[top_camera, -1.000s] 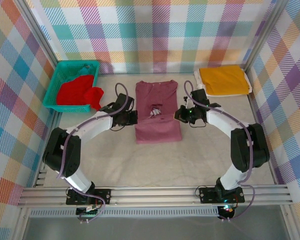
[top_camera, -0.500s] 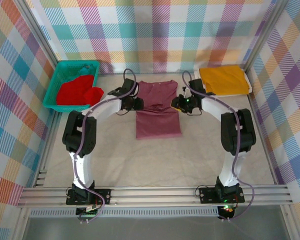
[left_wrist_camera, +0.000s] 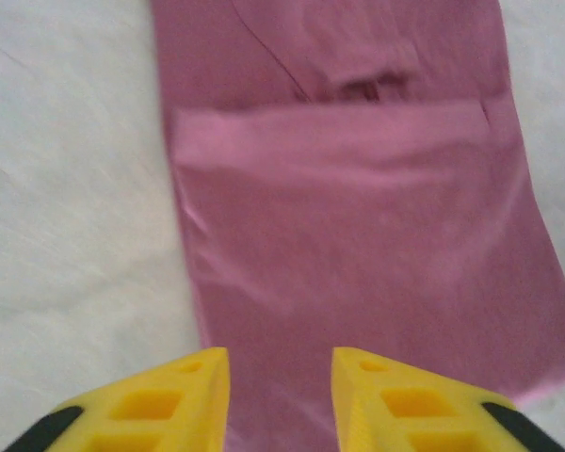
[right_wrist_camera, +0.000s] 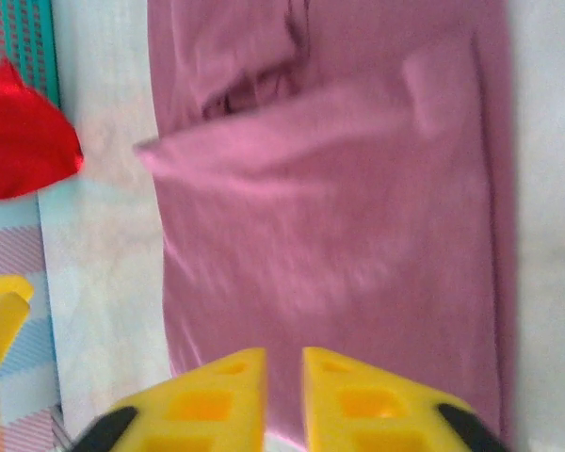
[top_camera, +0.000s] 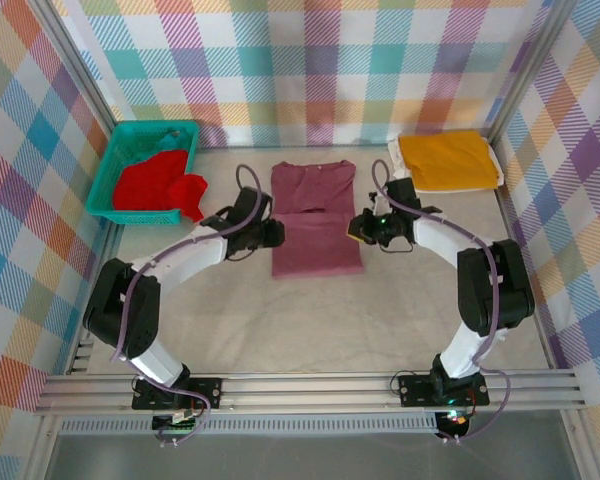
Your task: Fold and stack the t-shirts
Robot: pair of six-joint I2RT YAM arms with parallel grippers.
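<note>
Maroon t-shirt (top_camera: 317,245) folded; left claw (top_camera: 277,235), right claw (top_camera: 354,228) flanking.

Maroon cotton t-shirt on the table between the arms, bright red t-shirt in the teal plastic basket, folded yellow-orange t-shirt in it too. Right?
No. The top external view shows the folded yellow-orange t-shirt at the far right corner, outside the teal plastic basket. The rest holds.

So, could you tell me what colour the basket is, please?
The basket is teal, clearest in top external view.
</note>
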